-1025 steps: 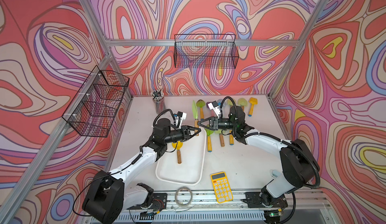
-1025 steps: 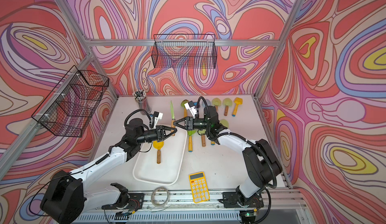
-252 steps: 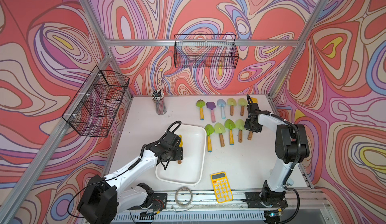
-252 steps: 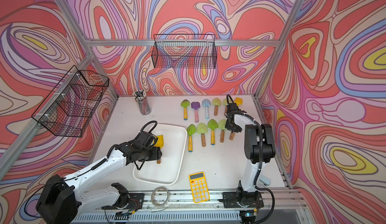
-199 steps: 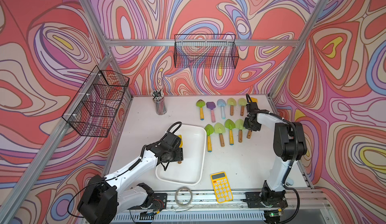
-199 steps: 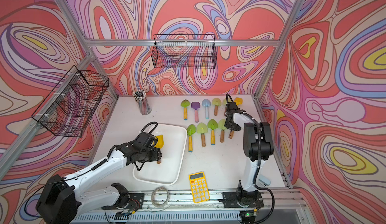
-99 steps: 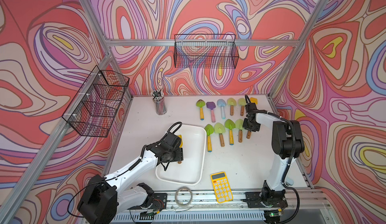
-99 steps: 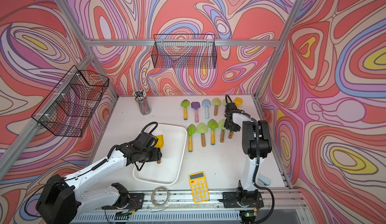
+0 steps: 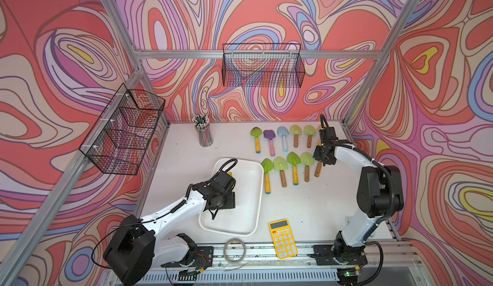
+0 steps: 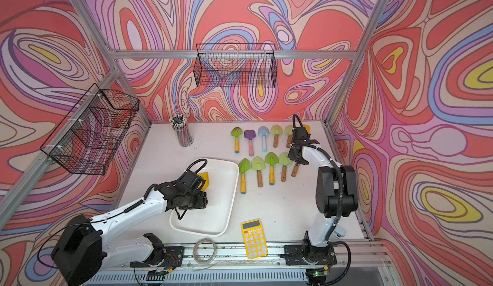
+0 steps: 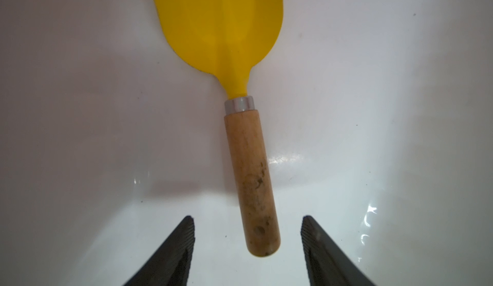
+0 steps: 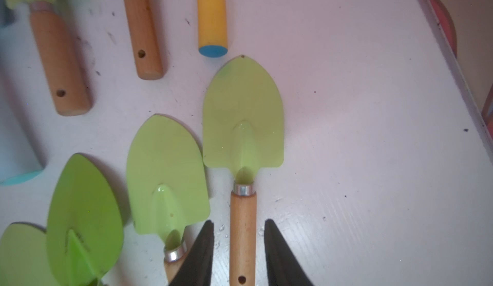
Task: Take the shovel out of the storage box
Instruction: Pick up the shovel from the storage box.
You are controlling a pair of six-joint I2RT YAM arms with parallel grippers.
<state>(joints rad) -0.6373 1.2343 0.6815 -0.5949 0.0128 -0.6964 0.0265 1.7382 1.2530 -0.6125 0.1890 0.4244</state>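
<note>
A yellow-bladed shovel (image 11: 250,180) with a wooden handle lies flat in the white storage box (image 9: 248,215). In a top view only its blade (image 10: 205,180) shows past my left wrist. My left gripper (image 11: 248,218) hangs low over the box, open. Its fingers (image 11: 186,234) stand either side of the handle's end without touching it. At the far right, my right gripper (image 12: 239,221) is open astride the wooden handle of a light green shovel (image 12: 242,127) lying on the table, with a small gap on each side.
Two rows of small shovels (image 9: 293,161) lie on the table between the box and the right arm. A yellow calculator (image 9: 282,239) and a cable coil (image 9: 234,247) lie at the front edge. A pencil cup (image 9: 205,135) stands at the back. Black wire baskets (image 9: 262,68) hang on the walls.
My right jaws have parted from the green shovel's handle, which now lies at the right end of the front row. The left gripper has stayed over the yellow shovel, its jaws much wider.
</note>
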